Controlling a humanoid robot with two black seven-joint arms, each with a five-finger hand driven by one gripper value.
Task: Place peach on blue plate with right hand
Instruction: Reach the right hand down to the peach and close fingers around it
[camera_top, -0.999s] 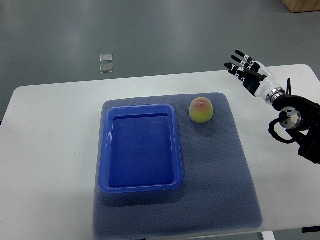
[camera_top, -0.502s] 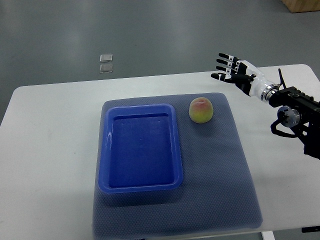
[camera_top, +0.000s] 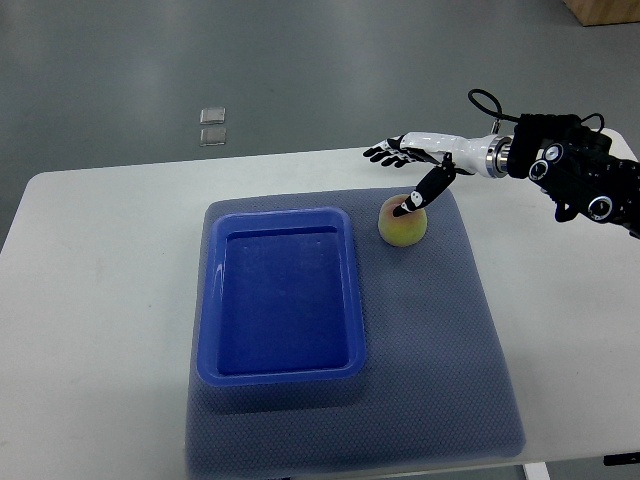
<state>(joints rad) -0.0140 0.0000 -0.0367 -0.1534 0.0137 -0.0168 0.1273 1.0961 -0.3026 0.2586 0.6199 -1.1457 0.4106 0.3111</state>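
Right hand newly over round peach

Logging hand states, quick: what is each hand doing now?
Right hand: open, fingers spread above the peach, holding nothing.
Left hand: not in view.

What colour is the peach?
The peach is yellow-green with a pinkish-red blush on top. The top view, the only camera, shows it.

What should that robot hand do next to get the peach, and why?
Probably lower and curl its fingers around the peach. The right hand is open just above it, holding nothing, and the blue plate lies empty.
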